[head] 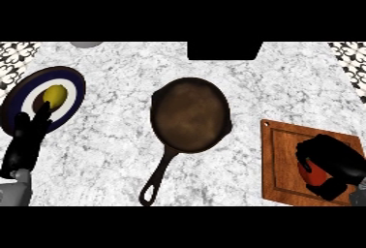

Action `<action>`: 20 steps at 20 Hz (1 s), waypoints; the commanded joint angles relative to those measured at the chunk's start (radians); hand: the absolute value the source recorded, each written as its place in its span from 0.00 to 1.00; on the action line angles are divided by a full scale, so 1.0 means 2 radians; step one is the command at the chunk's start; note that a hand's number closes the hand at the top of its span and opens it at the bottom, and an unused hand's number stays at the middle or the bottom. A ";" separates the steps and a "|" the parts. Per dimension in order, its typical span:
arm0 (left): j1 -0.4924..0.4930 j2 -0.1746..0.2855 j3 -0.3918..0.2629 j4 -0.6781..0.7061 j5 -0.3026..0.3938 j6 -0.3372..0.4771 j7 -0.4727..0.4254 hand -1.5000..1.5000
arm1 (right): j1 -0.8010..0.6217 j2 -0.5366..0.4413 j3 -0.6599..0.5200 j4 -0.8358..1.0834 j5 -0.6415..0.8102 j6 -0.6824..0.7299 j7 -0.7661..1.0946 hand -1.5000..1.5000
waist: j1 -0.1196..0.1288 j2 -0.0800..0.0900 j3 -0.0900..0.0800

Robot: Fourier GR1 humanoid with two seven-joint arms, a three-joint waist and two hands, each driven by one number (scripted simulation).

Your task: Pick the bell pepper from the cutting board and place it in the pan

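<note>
Three things share a speckled grey-white marble surface (114,145). At centre, a round, dark cast-iron pan (190,114) shows its rusty-brown base, its long looped handle pointing toward the lower left. At right lies a reddish wooden cutting board (282,160) with a grooved border. Over its right half the black right hand (336,162) curls round the red bell pepper (309,175), gripping it, with only a sliver of red showing. At left, a blue-and-white ringed plate (73,89) holds a yellow oval fruit (55,95). The left hand (25,138) rests over the plate's lower edge, fingers straight.
</note>
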State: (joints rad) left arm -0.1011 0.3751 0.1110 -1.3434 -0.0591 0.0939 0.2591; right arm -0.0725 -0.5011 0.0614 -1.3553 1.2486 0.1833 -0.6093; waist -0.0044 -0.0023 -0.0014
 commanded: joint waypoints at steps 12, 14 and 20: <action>0.010 -0.007 0.010 0.012 0.000 0.001 -0.014 0.50 | 0.045 0.151 -0.117 -0.225 -0.125 -0.026 0.179 1.00 | -0.009 -0.003 0.000; 0.019 0.008 0.009 -0.025 0.006 -0.018 0.007 0.50 | 0.086 0.157 -0.110 -0.278 -0.130 -0.022 0.179 1.00 | -0.004 -0.002 0.001; -0.030 -0.005 0.009 -0.004 -0.015 0.000 0.030 0.50 | 0.012 0.188 -0.071 -0.325 -0.127 0.050 0.278 1.00 | 0.002 0.001 0.001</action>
State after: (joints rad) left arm -0.1076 0.3707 0.1340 -1.3398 -0.0696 0.0805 0.2609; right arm 0.0411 -0.1541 -0.1014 -1.9498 1.0127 0.2057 -0.1560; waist -0.0087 -0.0031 -0.0007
